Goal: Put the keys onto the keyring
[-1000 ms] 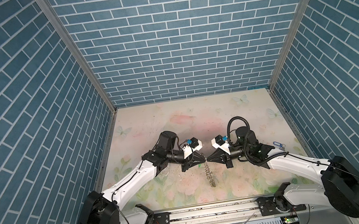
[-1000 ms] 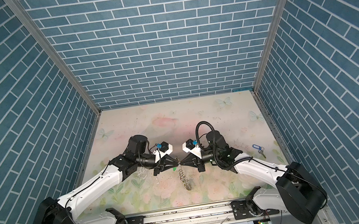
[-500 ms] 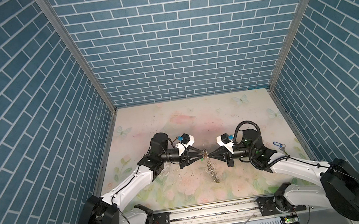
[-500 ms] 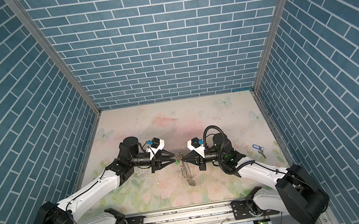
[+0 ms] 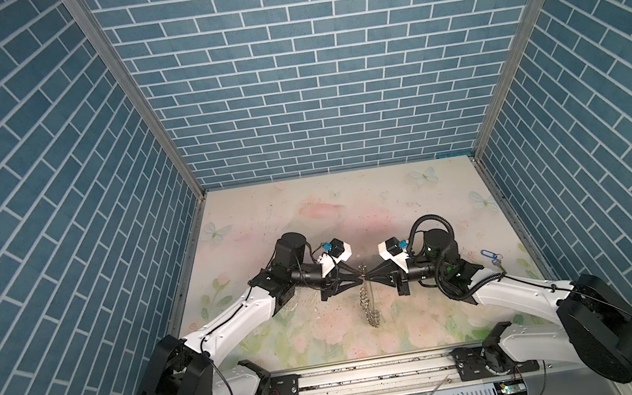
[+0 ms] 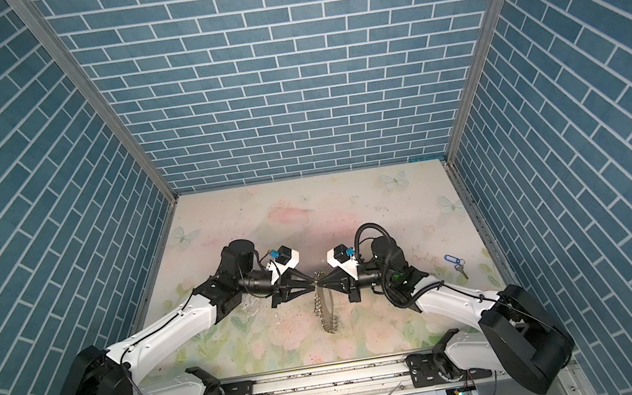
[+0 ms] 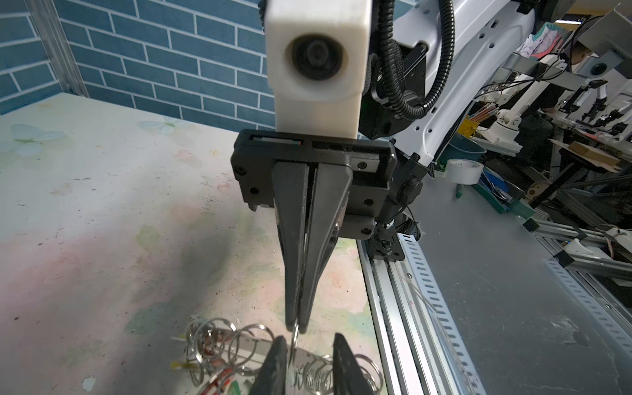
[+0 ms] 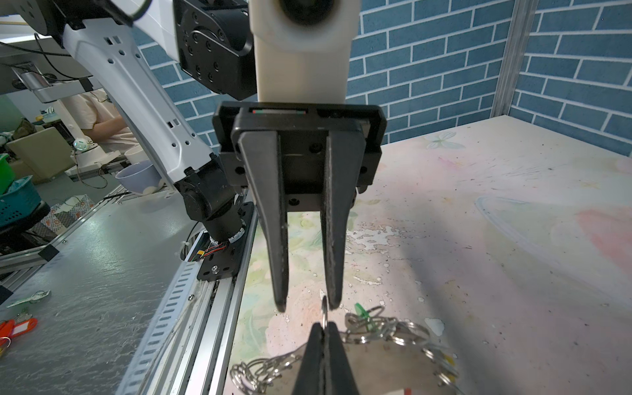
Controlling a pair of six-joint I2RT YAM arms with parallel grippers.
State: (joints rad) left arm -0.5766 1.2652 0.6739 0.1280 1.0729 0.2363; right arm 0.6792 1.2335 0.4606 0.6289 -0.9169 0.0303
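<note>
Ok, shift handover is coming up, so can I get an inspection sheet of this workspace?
Surface: floral tabletop, scuffed, print chipped.
Job's things: keyring hangs from the right tool; blue-tagged key lies near the table's right edge.
Clutter: nothing seen.
Tools: right tool shut on the keyring; left tool open, straddling its wire.
Cables: black conduit loops over the right arm.
Surroundings: blue brick-pattern walls; red key tags on the bench outside.

The key (image 5: pixel 489 254) lies right of the keyring (image 5: pixel 370 312).
</note>
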